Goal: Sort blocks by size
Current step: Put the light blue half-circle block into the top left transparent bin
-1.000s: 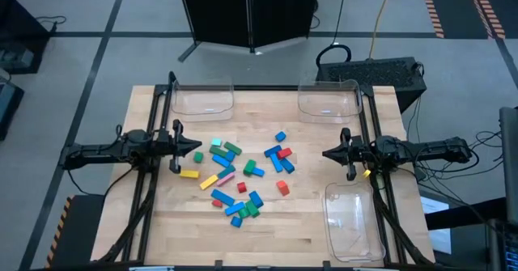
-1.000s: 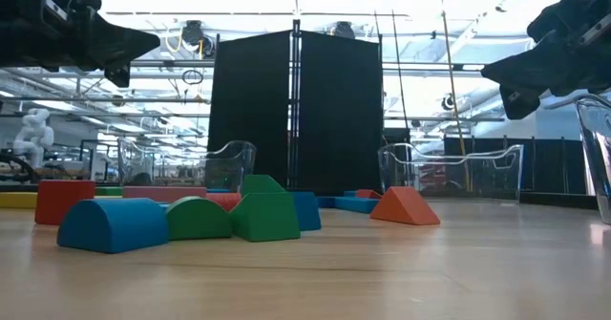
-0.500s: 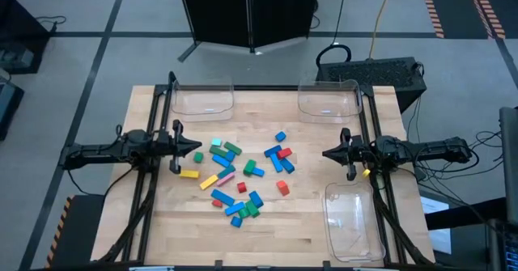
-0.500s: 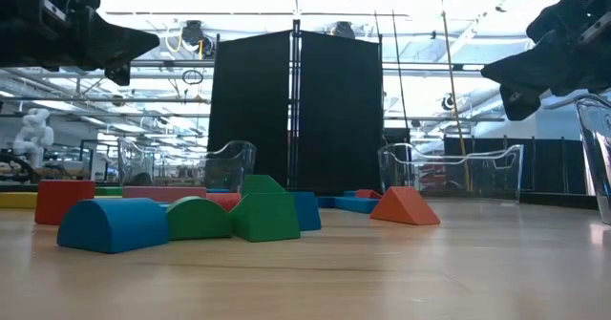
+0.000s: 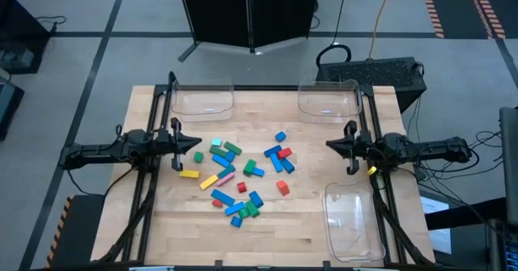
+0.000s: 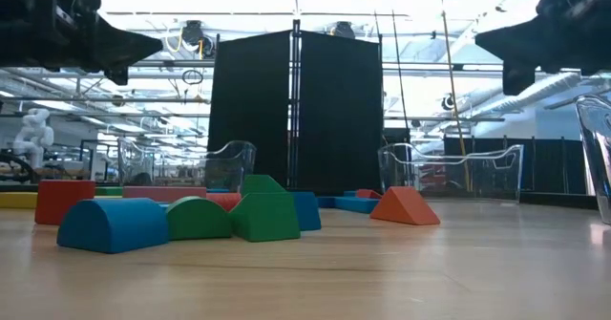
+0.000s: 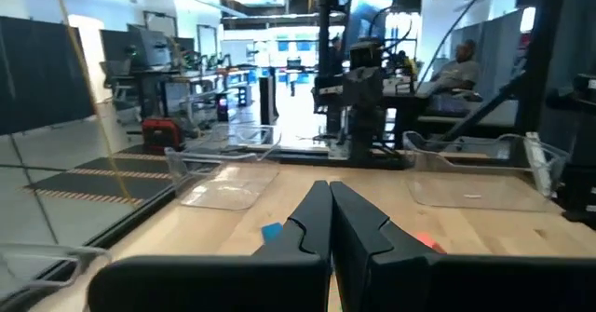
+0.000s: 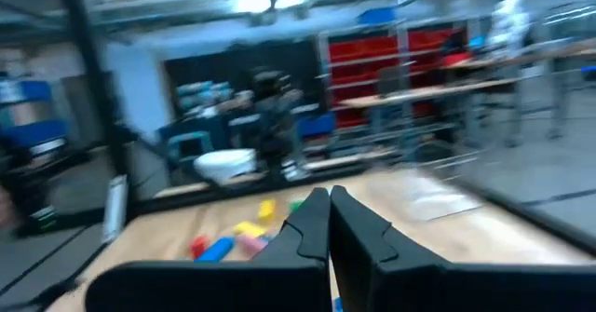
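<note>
Several small blocks [image 5: 240, 175] in blue, green, red, yellow, pink and teal lie scattered on the middle of the wooden table [image 5: 267, 230]. In the low view a blue rounded block [image 6: 113, 224], a green one [image 6: 265, 215] and a red wedge [image 6: 405, 206] rest flat on the wood. My left gripper [image 5: 196, 144] hangs shut above the table's left side, pointing level at the blocks and holding nothing. My right gripper [image 5: 329, 144] hangs shut above the right side, facing the blocks, with nothing in it. Both sets of fingers show pressed together in the wrist views [image 7: 329, 189] [image 8: 328, 193].
Three clear plastic trays stand on the table: one at the far left [image 5: 202, 99], one at the far right [image 5: 328, 99], one along the near right [image 5: 352, 218]. A black screen [image 6: 296, 110] stands behind the far edge. A person [image 7: 456, 65] sits beyond the table.
My right gripper has risen a little and tipped its fingertips upward, drawing slightly toward the table's right edge. It has stayed shut. The blocks lie as before.
</note>
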You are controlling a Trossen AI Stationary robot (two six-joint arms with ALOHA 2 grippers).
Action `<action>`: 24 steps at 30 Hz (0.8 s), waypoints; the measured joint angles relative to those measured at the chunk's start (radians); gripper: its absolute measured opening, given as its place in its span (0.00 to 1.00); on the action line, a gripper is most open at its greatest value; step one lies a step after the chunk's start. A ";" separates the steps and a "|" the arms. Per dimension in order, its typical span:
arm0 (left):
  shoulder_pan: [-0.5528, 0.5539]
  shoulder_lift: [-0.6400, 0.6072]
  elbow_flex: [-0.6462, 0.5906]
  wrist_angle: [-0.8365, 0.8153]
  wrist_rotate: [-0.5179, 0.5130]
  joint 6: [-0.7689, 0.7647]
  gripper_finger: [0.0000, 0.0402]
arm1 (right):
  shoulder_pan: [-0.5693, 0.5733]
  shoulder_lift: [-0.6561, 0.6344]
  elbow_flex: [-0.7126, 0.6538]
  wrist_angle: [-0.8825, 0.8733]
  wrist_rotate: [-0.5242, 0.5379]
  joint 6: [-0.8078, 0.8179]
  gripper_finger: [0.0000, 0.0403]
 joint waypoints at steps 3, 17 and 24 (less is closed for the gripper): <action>0.008 0.014 0.035 -0.002 -0.003 -0.012 0.00 | 0.000 0.010 0.028 -0.002 0.055 -0.014 0.00; 0.069 0.245 0.246 -0.119 -0.060 -0.026 0.00 | -0.002 0.134 0.333 -0.268 0.235 -0.166 0.00; 0.102 0.396 0.342 -0.122 -0.055 -0.042 0.00 | -0.002 0.184 0.421 -0.334 0.261 -0.179 0.10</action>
